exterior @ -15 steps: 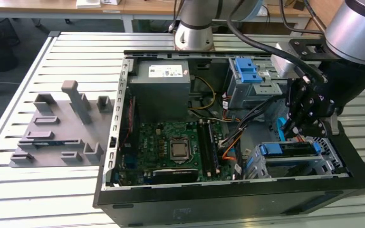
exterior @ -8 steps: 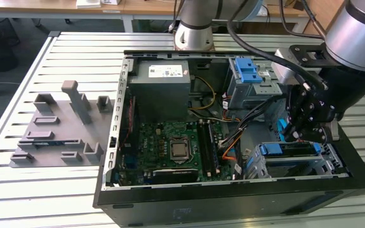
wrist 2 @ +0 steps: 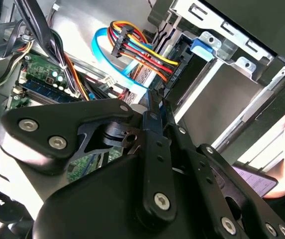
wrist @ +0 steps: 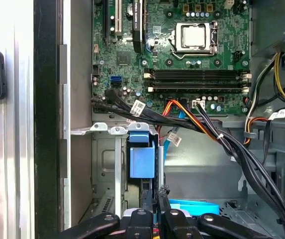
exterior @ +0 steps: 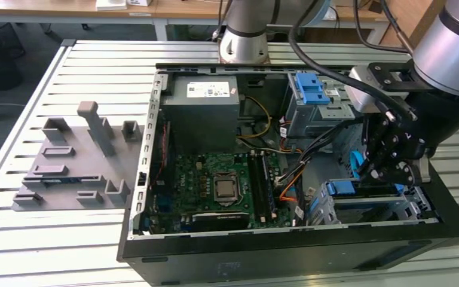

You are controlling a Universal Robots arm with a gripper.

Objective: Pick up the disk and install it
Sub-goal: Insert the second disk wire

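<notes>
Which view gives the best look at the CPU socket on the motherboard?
The first wrist view: the CPU socket faces the camera squarely, with nothing in front of it. The exterior view shows the socket at a slant, mid-board. The second wrist view catches a strip of the motherboard beside cables.

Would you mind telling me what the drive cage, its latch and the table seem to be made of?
Drive cage: apparently bare sheet metal, dull silver with punched holes. Its latch: likely moulded plastic, uniformly matte blue. Table: looks like ribbed aluminium, pale grey with a soft sheen.
</notes>
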